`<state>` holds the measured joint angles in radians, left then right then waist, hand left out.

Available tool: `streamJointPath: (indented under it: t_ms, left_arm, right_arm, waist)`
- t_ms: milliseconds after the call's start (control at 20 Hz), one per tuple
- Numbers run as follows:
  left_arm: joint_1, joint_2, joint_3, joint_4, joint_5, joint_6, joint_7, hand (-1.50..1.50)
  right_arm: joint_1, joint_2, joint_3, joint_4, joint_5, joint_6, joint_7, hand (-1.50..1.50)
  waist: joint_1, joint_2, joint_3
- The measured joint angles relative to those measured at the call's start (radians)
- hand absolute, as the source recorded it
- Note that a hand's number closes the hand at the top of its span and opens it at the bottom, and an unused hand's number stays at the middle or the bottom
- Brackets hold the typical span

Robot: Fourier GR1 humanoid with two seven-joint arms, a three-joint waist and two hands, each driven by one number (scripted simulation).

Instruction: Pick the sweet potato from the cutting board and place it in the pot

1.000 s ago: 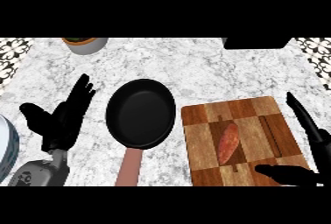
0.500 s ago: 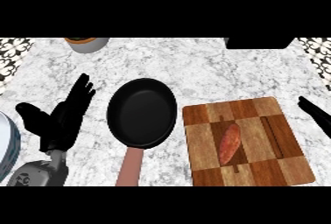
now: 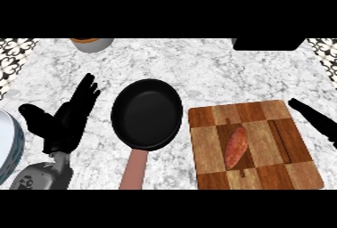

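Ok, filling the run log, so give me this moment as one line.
sweet potato: on cutting board, untouched | pan: empty | right hand: open, beside board | left hand: open, resting

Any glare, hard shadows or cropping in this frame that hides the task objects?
Head view: lighting is flat, no glare on the black pan; sweet potato on the cutting board shows plainly, unshadowed; right hand is cut by the right edge, only fingers showing; left hand fully in view, open.

Bright, even light falls on the marble counter (image 3: 217, 75), with no glare and hardly any shadows.
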<state>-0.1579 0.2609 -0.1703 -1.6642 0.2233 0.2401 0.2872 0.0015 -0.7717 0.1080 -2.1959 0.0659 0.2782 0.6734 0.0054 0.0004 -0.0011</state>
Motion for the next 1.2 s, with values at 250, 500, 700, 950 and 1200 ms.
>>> streamJointPath:
  t_ms: [250,500,700,950,1200]
  left_arm:
    - [0.022,-0.021,0.009,0.008,-0.016,-0.016,-0.021,0.0]
    - [0.014,-0.02,0.037,0.004,-0.02,-0.036,0.002,0.0]
    - [0.01,-0.039,0.044,-0.004,-0.035,-0.041,0.02,0.0]
    - [0.017,-0.054,0.057,-0.024,-0.056,-0.054,0.036,0.0]
    - [0.028,-0.078,0.064,-0.027,-0.079,-0.066,0.037,0.0]
  right_arm:
    - [-0.051,0.065,0.071,0.042,0.044,0.054,0.089,-1.5]
    - [-0.09,0.113,0.117,0.101,0.107,0.113,0.143,-1.5]
    - [-0.092,0.17,0.144,0.117,0.177,0.138,0.174,-1.5]
    - [-0.075,0.253,0.153,0.134,0.266,0.132,0.154,-1.5]
    - [-0.088,0.338,0.164,0.129,0.327,0.143,0.172,-1.5]
  waist:
    - [-0.001,0.0,0.0]
    - [-0.001,0.0,0.001]
    - [-0.004,-0.001,0.001]
    - [-0.005,-0.001,0.001]
    - [-0.005,-0.001,0.001]
